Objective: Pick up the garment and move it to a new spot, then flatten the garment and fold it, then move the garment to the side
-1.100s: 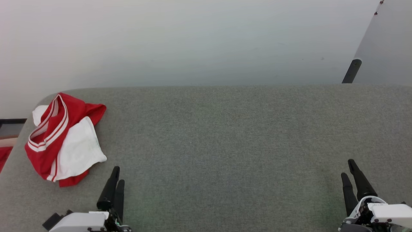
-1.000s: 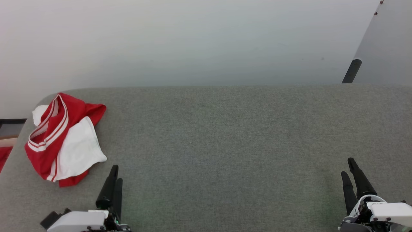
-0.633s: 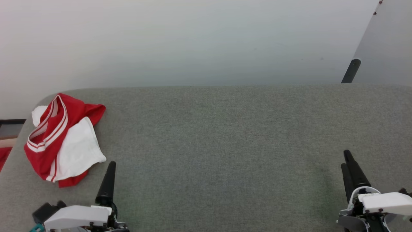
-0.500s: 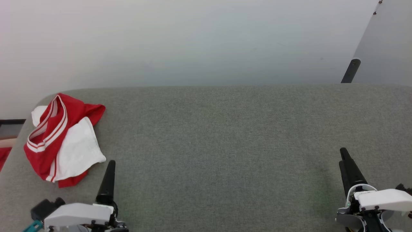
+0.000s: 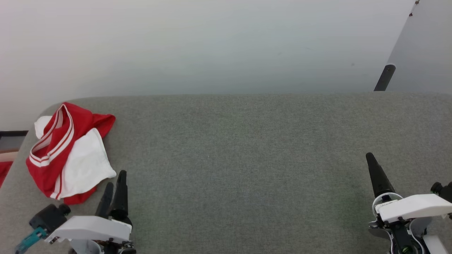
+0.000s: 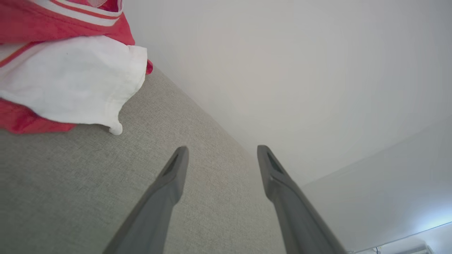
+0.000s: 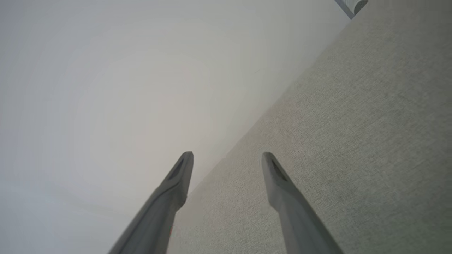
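Crumpled red-and-white jersey garment (image 5: 69,151) sits at the grey fabric table's (image 5: 247,158) nine o'clock edge. Left gripper (image 5: 116,178), at its five o'clock, and right gripper (image 7: 226,154) gape wide, empty. Pinching only the loose white sleeve (image 5: 86,165) could drag the heap overboard.

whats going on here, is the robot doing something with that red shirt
A two-armed robot faces a grey table. The garment, a red and white shirt, lies crumpled near the table's far left corner. The left tool is open and sits just beside the garment's near edge without touching it. The right tool is open over bare table on the right side. Neither holds anything, so the pick-up has not yet begun.
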